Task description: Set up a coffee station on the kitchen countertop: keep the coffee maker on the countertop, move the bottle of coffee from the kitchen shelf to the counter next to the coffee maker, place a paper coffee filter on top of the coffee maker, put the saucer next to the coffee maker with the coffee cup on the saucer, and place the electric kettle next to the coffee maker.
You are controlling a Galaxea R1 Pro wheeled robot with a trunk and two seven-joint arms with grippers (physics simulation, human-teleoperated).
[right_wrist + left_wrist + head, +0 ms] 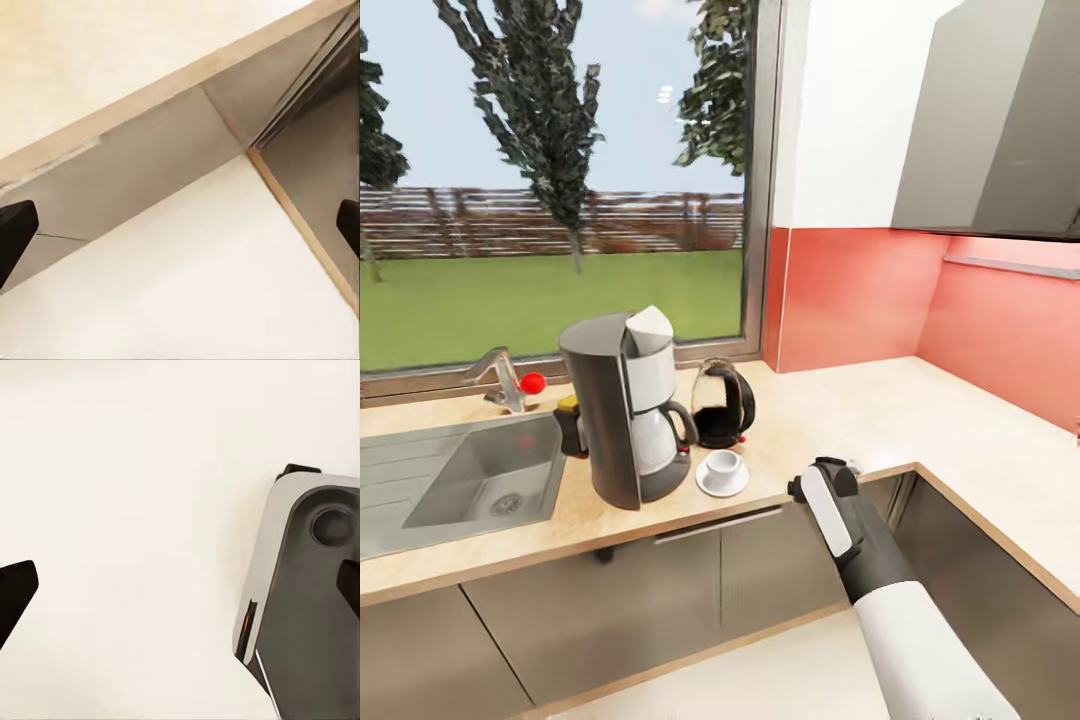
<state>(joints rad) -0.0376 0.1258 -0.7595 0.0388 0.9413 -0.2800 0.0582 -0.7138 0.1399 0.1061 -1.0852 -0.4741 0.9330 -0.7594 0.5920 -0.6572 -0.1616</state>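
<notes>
Beige speckled kitchen countertop [920,410] carries the coffee maker [622,410], with the paper coffee filter [650,322] on its top, the bottle of coffee [569,428] just beside it towards the sink [480,480], the electric kettle [722,402] just behind on the other side, and the coffee cup [723,464] sitting on the saucer [722,480] in front of the kettle. Right gripper [180,225] has its fingers wide apart and empty above the cabinet corner and the floor; left gripper [180,585] is likewise spread and empty over pale floor beside the robot's base [307,600].

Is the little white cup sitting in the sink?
No, the coffee cup sits on the saucer on the kitchen countertop, right beside the coffee maker, away from the sink.
</notes>
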